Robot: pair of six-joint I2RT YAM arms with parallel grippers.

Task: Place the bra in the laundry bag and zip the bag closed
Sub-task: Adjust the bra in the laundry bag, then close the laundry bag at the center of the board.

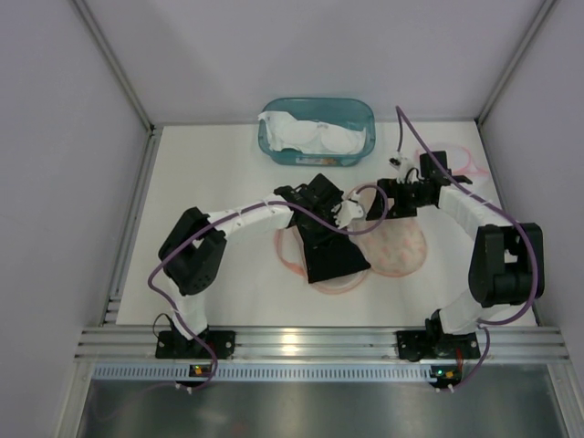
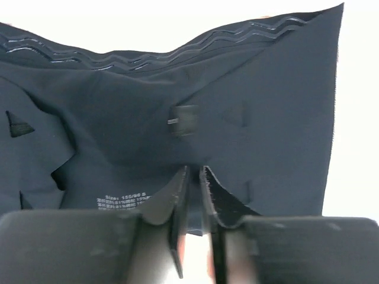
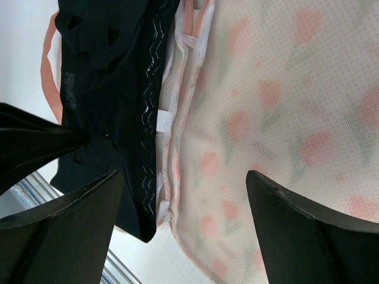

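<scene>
The black bra (image 1: 333,251) lies draped over the left part of the round laundry bag (image 1: 401,246), which is white mesh with pink flowers and lies flat on the table. My left gripper (image 1: 315,196) is nearly shut and empty just above the bra; in the left wrist view the fingers (image 2: 180,195) hover over the black fabric (image 2: 177,118). My right gripper (image 1: 381,204) is open and empty just above the bag. In the right wrist view it (image 3: 183,195) straddles the bag's pink-trimmed edge (image 3: 284,118), with the bra (image 3: 112,89) to its left.
A teal basket (image 1: 360,105) holding white garments stands at the back centre. A pink ring-shaped item (image 1: 470,164) lies at the back right behind the right arm. Metal frame posts stand at the back corners.
</scene>
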